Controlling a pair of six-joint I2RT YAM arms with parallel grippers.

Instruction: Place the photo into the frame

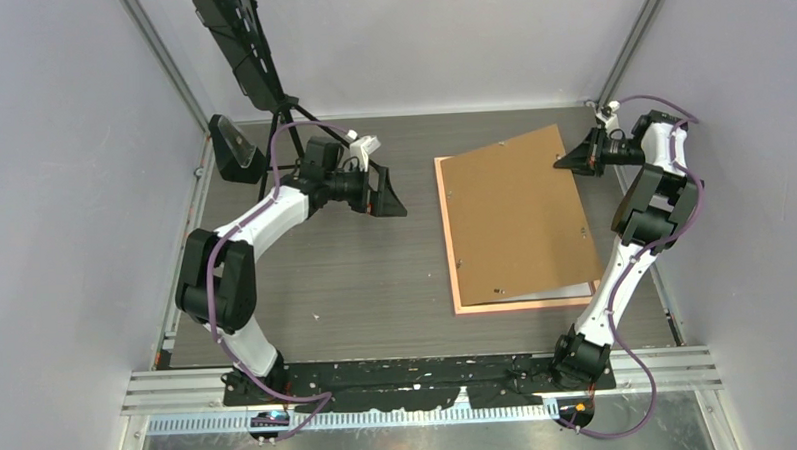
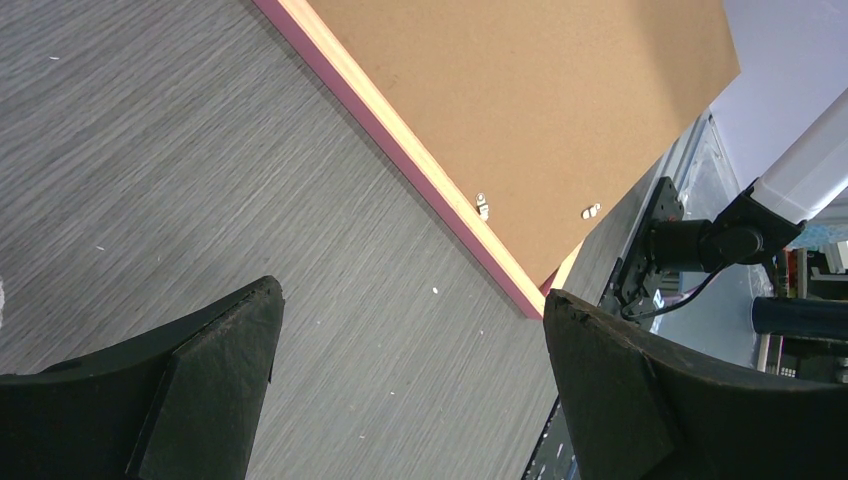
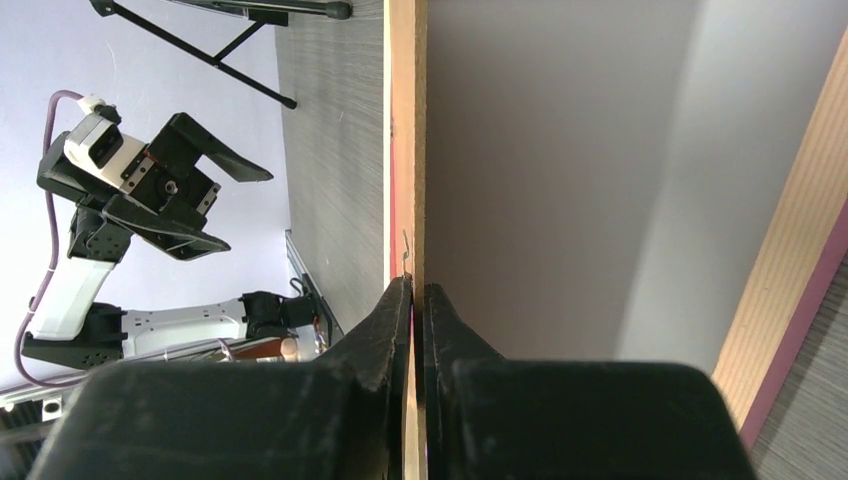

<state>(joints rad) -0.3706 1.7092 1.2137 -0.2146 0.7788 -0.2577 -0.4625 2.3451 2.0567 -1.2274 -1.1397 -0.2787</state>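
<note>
- Pinching the thin edge of the brown board (image 1: 514,211), the right gripper (image 1: 562,162) has its fingers (image 3: 370,340) squeezed nearly together on it.
- The corner of the board between those fingers is lifted up. The end far from them rests low on the frame (image 1: 450,243).
- The pink frame lies flat on the table (image 1: 356,276), under the board and below the right fingers.
- The photo (image 1: 569,291) lies inside the frame, white side up. Only a thin strip peeks out from under the board, at the end far from the right fingers.
- The left gripper (image 1: 383,190) is spread wide and holds nothing.
- It hangs over the bare table. The frame's long edge is just past its fingertips, not touching them.
</note>
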